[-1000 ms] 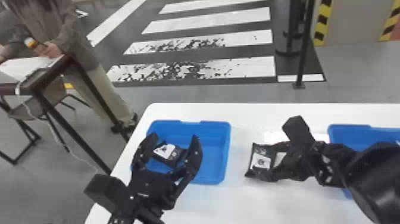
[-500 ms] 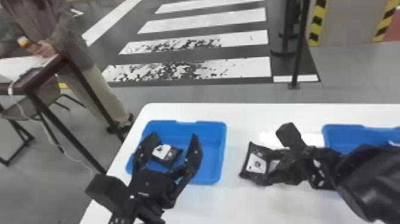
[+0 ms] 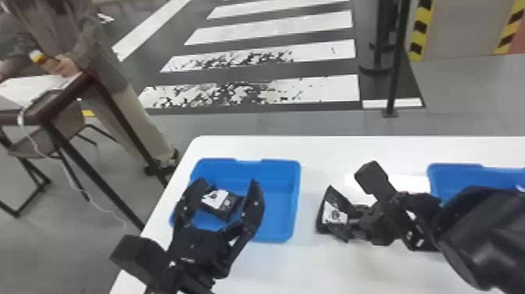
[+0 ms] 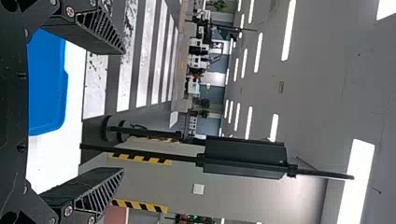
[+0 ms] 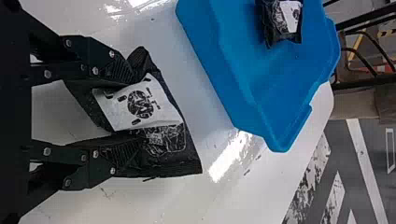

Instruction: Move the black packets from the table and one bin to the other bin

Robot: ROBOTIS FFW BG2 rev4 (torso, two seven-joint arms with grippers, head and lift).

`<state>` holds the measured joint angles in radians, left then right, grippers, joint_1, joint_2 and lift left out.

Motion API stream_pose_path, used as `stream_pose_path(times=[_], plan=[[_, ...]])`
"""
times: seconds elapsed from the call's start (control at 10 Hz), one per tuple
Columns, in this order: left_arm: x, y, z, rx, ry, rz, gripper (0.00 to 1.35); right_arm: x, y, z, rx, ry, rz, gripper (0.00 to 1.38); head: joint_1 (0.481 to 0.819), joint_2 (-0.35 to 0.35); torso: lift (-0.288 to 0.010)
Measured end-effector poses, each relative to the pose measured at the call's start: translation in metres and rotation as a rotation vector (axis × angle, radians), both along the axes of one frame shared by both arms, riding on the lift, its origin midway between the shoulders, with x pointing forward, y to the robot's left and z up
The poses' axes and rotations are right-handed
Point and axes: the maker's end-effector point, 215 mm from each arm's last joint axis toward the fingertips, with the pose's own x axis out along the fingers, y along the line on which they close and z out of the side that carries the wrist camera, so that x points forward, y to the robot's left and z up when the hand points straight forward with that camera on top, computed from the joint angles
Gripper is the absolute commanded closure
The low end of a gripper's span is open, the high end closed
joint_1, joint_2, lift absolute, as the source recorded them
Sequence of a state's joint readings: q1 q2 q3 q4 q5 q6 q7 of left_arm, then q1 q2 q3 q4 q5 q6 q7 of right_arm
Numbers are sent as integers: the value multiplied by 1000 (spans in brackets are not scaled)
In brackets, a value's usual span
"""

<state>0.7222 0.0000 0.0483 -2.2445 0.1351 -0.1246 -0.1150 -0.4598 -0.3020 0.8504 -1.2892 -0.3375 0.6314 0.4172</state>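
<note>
Right gripper: point(image 3: 343, 221) closed onto a black packet, fingers parted by its thickness; pale label shows between them.
Held packet: point(image 5: 144, 105) over the white table, between the two bins, nearer the left one.
Left gripper: point(image 3: 228, 182) fingers spread wide at the left bin, nothing gripped.
Packet in left bin: point(image 3: 225, 207) label partly up, seen between the left gripper's spread fingers in head view.
Change: right gripper and its packet slightly closer to the left bin than a second ago; left gripper and the binned packet much as they were.
Left bin: point(image 3: 283, 195) blue, near the table's left edge.
Right bin: point(image 3: 449, 181) blue, partly behind the right arm.
Table: point(image 3: 332, 269) white, glossy, bright reflections near the right arm.
Floor: grey, with a worn white-striped crossing point(image 3: 312, 89) past the table.
Room: dark-framed side table point(image 3: 72, 95) to the left; black post point(image 3: 396, 62) and yellow-black striping point(image 3: 421, 29) to the right; strip lights point(image 4: 288, 30) overhead.
</note>
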Motion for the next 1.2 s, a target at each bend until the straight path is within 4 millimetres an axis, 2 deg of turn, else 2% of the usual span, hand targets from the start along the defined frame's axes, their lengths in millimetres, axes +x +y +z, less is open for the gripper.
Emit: stream_pose_path(times=[0.1, 0.2, 0.3, 0.4, 0.5, 0.6, 0.7, 0.8, 1.0, 1.2], plan=[[-1, 1, 0, 1, 1, 2, 144, 0, 4, 5, 18, -11, 2, 769, 695, 303, -110], [-3, 3, -1, 4, 1, 5, 144, 6, 14, 26, 77, -61, -6, 769, 695, 315, -110], [-5, 6, -2, 7, 1, 10, 144, 24, 15, 65, 148, -164, -43, 769, 695, 321, -110], [-6, 7, -1, 8, -1, 12, 144, 47, -8, 112, 199, -286, -128, 769, 695, 300, -110], [-7, 8, 0, 9, -1, 14, 142, 68, -59, 153, 212, -399, -250, 769, 695, 237, -110], [-8, 9, 0, 11, -1, 15, 144, 78, -117, 174, 193, -461, -363, 769, 695, 168, -110], [-9, 10, 0, 12, -1, 16, 144, 77, -167, 181, 159, -486, -449, 769, 695, 104, -110], [-9, 10, 0, 13, 0, 17, 142, 70, -206, 179, 127, -487, -506, 769, 695, 75, -110], [-8, 10, -1, 13, 3, 16, 144, 38, -257, 162, 67, -445, -576, 769, 695, 0, -110], [-9, 16, 3, 25, -10, 27, 144, 1, -295, 153, -11, -423, -635, 769, 695, -48, -110]])
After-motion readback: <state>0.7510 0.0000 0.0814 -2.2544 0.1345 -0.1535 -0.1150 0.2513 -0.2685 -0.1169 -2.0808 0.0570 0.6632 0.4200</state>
